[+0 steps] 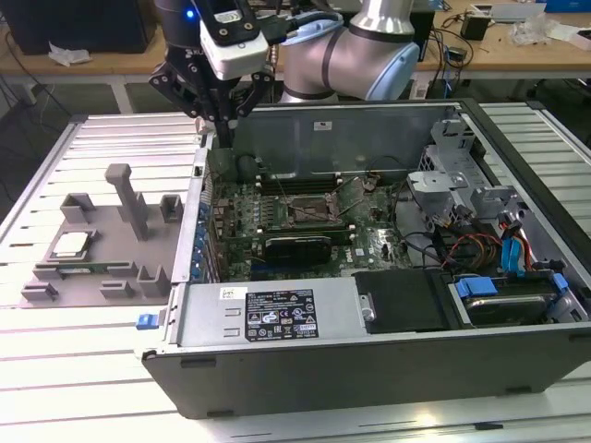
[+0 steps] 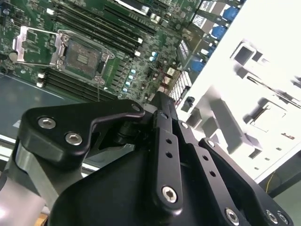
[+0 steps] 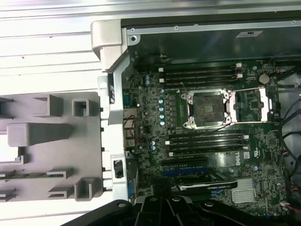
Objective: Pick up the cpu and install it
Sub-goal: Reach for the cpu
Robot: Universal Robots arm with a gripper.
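The cpu [image 1: 71,245], a small silver square, lies flat in a recess of the grey fixture [image 1: 102,268] at the exterior view's left, outside the computer case. My gripper [image 1: 222,134] hangs above the case's left wall near its back corner, well away from the cpu. Its black fingers [image 2: 162,122] come together to a point with nothing between them. The motherboard socket [image 1: 309,214] stands bare inside the case, and its metal load plate [image 3: 261,101] is flipped back; both wrist views show the socket [image 2: 84,56] [image 3: 208,109] from above.
The open computer case [image 1: 369,360] fills the middle, with its power supply along the front and a drive cage [image 1: 462,185] and cables at the exterior view's right. A tall grey post [image 1: 129,198] rises from the fixture. The slatted metal table [image 1: 55,360] lies all around.
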